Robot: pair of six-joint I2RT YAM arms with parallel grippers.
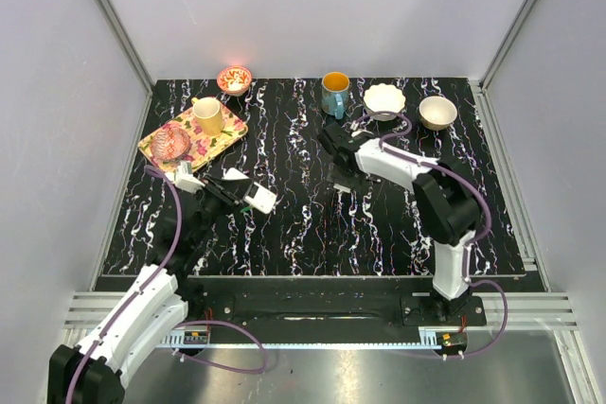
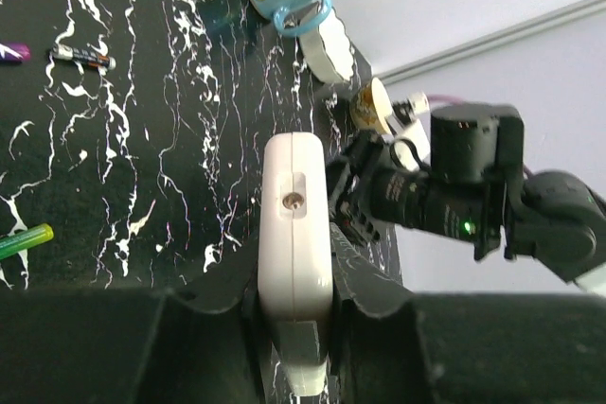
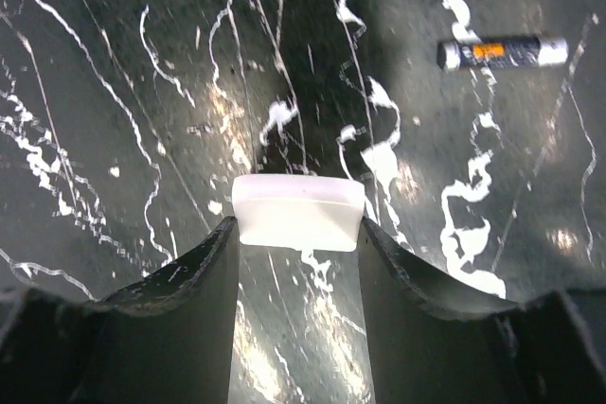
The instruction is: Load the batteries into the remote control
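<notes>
Your left claw (image 2: pixel 295 309) is clamped on the flat white plastic remote control (image 2: pixel 294 234). Plain back up, one small round hole, near end hidden between the fingers. Your right claw (image 3: pixel 296 230) pinches a small white rounded plastic piece (image 3: pixel 298 212); can't tell what it is. Two thin cylinder batteries lie on the black marbled surface (image 2: pixel 170 186), both loose and well apart from the remote: one dark orange-labelled battery (image 2: pixel 83 59), one green battery (image 2: pixel 24 240) cut off at the frame edge. One purple object (image 2: pixel 9 52), also cut off, unclear.

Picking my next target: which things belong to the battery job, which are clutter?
Job: remote control in left gripper; small white piece in right gripper; dark battery; green battery.
Clutter: blue mug; red bowl; white bowl; beige bowl; tray; yellow cup.
</notes>
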